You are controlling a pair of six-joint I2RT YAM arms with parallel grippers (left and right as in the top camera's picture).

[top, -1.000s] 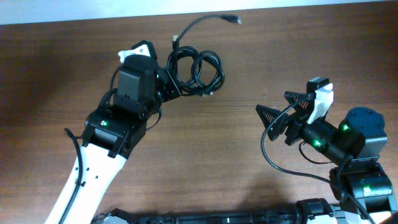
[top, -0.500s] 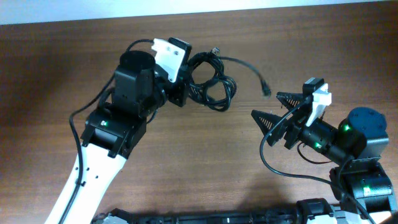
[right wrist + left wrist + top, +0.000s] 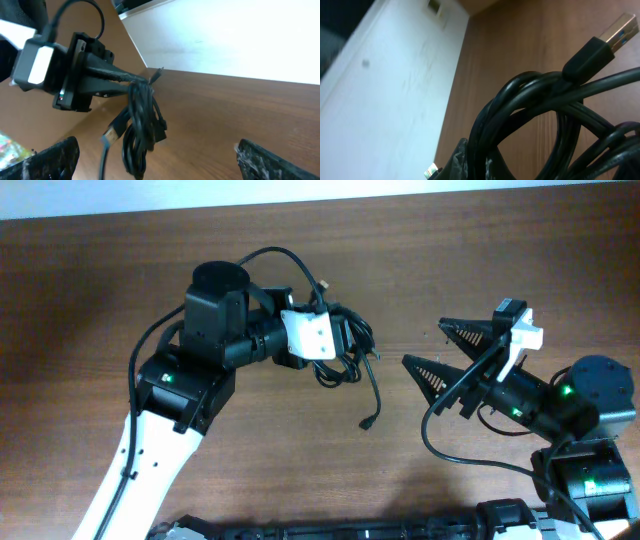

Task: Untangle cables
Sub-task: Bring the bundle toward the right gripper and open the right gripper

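At left claw (image 3: 137,78), thin black cables (image 3: 142,120) bunched in tangled, overlapping loops

Left gripper (image 3: 343,346) pinched shut, reaching rightward — right gripper (image 3: 428,348) spread wide, pointing leftward

1 cable tangle (image 3: 352,365); L end effector (image 3: 140,79), R end effector (image 3: 424,345): 2.

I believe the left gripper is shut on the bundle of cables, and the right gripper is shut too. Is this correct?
Not quite: the right gripper is open, its jaws spread wide in the overhead view. The left gripper is indeed shut on the cables.
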